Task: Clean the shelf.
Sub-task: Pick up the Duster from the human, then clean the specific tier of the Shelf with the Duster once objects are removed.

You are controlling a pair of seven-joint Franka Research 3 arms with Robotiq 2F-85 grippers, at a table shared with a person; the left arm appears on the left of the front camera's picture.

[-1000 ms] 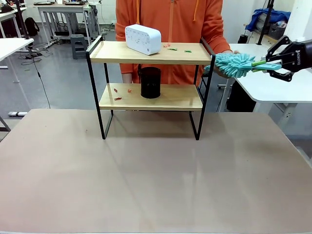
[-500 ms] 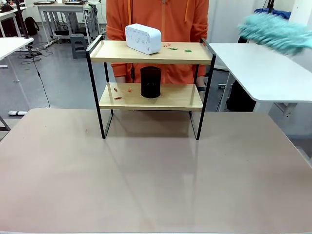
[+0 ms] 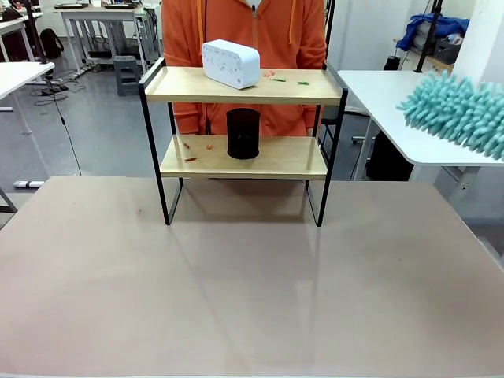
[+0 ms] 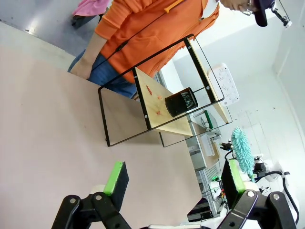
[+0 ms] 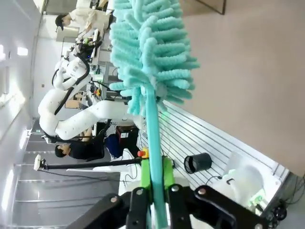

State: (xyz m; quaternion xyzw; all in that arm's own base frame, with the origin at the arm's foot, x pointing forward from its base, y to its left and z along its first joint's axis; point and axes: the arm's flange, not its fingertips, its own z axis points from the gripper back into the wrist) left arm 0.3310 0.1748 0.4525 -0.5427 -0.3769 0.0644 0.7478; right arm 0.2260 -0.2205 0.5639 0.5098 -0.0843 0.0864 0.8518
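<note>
Left gripper (image 4: 174,171): jaws spread wide, green pads far apart, nothing between them, over bare bench (image 4: 47,119). Shelf (image 3: 181,85) stands on its four legs at the middle of the bench's far edge. Top board: white rounded box (image 3: 231,63) left of centre, with small red and green scraps (image 3: 303,82) to its right. Lower board: red scraps (image 3: 190,158) near the left end, black mesh cup (image 3: 243,133) upright at centre. Person in orange hoodie (image 3: 244,24) just behind the shelf. Teal microfibre duster (image 3: 457,114) is in the air beyond the bench's far right corner, well apart from the shelf. Right gripper (image 5: 156,167): clamped tight on the duster's teal handle, fluffy head pointing away from the fingers.
</note>
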